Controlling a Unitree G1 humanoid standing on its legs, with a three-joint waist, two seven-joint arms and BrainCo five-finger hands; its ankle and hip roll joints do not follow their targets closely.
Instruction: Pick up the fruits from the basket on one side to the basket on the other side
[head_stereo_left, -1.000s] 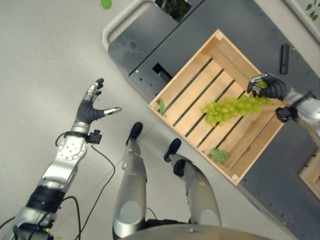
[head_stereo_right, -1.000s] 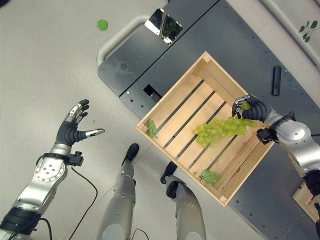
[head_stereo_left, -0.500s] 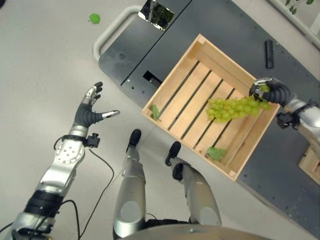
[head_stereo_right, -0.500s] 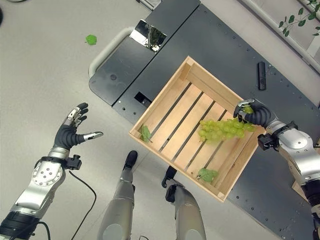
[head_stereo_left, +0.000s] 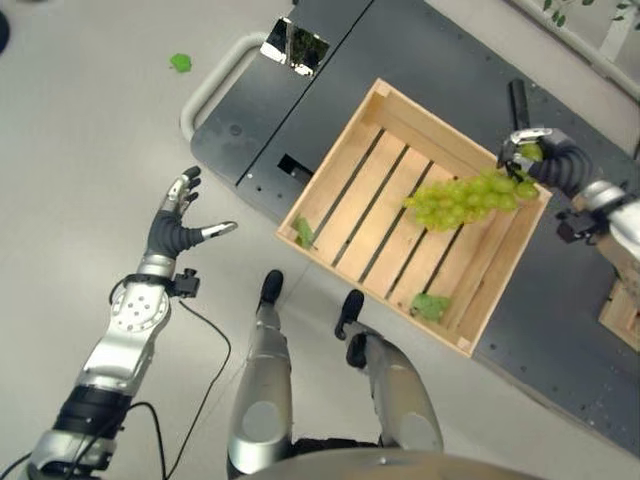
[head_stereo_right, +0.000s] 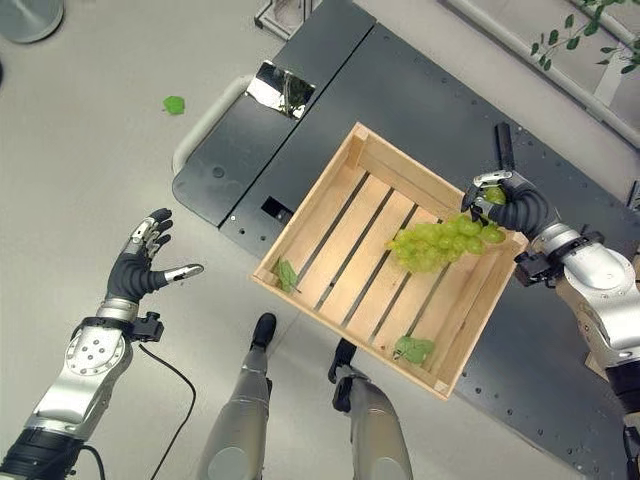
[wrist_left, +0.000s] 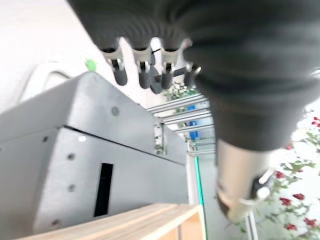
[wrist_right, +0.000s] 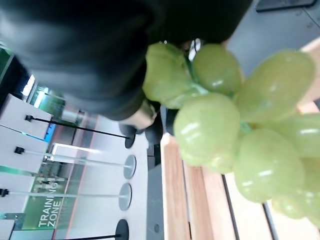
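You've got a light grey floor (head_stereo_right: 80, 130) here with a dark grey desk (head_stereo_right: 420, 90) running across it, and a slatted wooden crate (head_stereo_right: 345, 225) sitting on the desk near its front edge. Your right hand (head_stereo_right: 512, 203) is curled tight around the top of a green grape bunch (head_stereo_right: 435, 240), which hangs over the crate's far-right corner, close to the rim. Two green leaves (head_stereo_right: 287, 274) lie on the crate slats, and another green bit (head_stereo_right: 174, 104) sits on the floor. A black bar-shaped thing (head_stereo_right: 503, 140) lies on the desk just beyond your right hand. Your left hand (head_stereo_right: 140, 268) is out over the floor, fingers spread, holding nothing.
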